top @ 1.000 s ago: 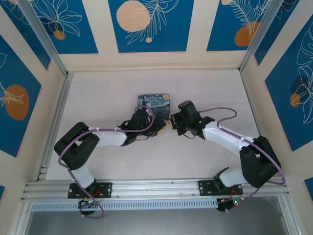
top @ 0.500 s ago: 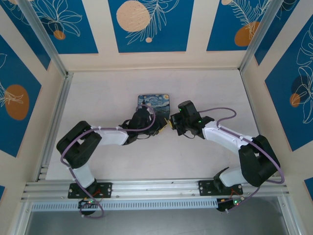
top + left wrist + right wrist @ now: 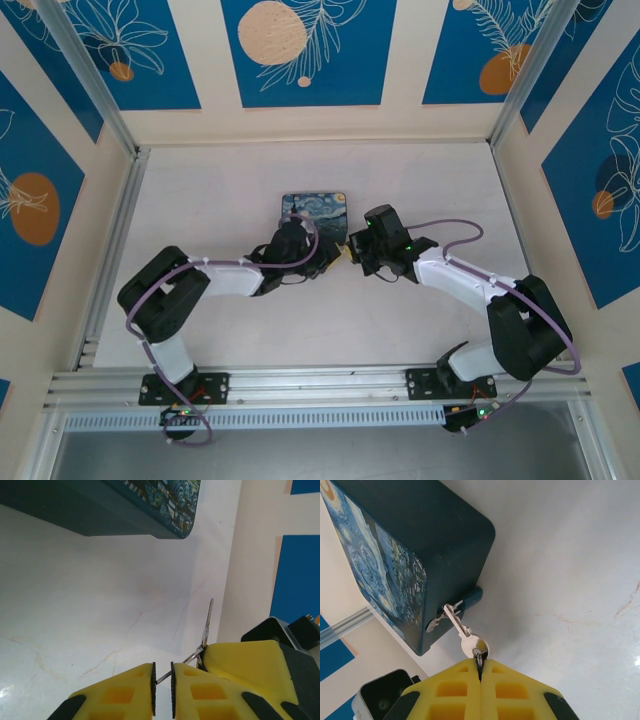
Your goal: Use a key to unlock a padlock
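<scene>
Around you stand cream walls with blue leaf-print panels [image 3: 308, 50], and the white tabletop [image 3: 230, 200] carries a swirl-painted box [image 3: 314, 208] near its middle, with both arms reaching in just in front of it. Your right end effector [image 3: 480, 669] has its yellow pads pressed together on the ringed head of the key [image 3: 461, 630]. The key's blade slants up towards the small grey latch fitting [image 3: 439, 621] on the box's dark side but does not touch it. Your left end effector [image 3: 162, 680] has its pads drawn nearly together. A key seen edge-on crosses the slit, but you cannot tell whether it is clamped.
</scene>
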